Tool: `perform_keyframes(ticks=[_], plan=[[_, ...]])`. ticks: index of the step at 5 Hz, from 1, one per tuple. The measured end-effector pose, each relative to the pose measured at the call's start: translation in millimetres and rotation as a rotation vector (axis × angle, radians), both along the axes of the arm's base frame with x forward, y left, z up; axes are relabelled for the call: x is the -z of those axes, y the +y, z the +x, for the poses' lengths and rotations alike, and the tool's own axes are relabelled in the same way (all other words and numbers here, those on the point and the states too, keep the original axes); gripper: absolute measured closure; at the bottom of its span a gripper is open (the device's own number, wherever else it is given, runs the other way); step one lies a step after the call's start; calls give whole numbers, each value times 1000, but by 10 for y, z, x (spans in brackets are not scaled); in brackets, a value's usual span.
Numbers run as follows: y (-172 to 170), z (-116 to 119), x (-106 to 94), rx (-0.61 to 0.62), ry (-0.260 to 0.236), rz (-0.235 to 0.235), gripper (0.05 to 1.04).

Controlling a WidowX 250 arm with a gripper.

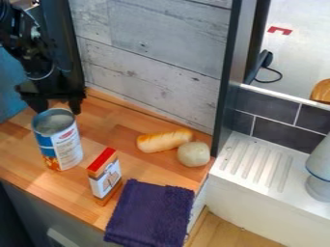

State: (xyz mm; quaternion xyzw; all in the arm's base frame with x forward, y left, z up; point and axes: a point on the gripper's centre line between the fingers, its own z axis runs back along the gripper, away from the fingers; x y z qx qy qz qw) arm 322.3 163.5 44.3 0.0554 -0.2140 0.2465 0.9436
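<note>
Fingers (pixel 75 105) of the black two-finger gripper (pixel 58 109) are standing spread apart at the upper left of the view, with nothing showing pinched between them. Just beside their tips, a tall cylindrical can (pixel 63 148) with a blue-and-white label and a grey top is standing upright on the light-brown wooden counter (pixel 122 116). Its round top is lying just in front of the fingertips, roughly centred across the gap; whether either finger is touching the rim, the view is not making clear. To the right of the can and nearer the camera, a small upright box (pixel 105 177) with a red top and white-and-orange sides is standing apart from it. Farther right, a golden-brown elongated loaf (pixel 161 141) is lying near the plank wall (pixel 155 53) of weathered grey wood, and a pale, roundish object (pixel 194 154) is resting against its right end. A dark purple cloth (pixel 149 214) is lying at the front edge, right of the box. Beyond a dark upright post (pixel 226 72), a white ridged drainboard (pixel 258 166) is running below dark grey tiles (pixel 278 132), and a whitish vessel (pixel 319 185) with a blue line is standing at the right edge.
</note>
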Motion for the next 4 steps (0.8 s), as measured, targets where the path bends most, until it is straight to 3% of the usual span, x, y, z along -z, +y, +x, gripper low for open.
perform_keyframes(ticks=[4], plan=[[-374,-249,-11,84,38,19,83]])
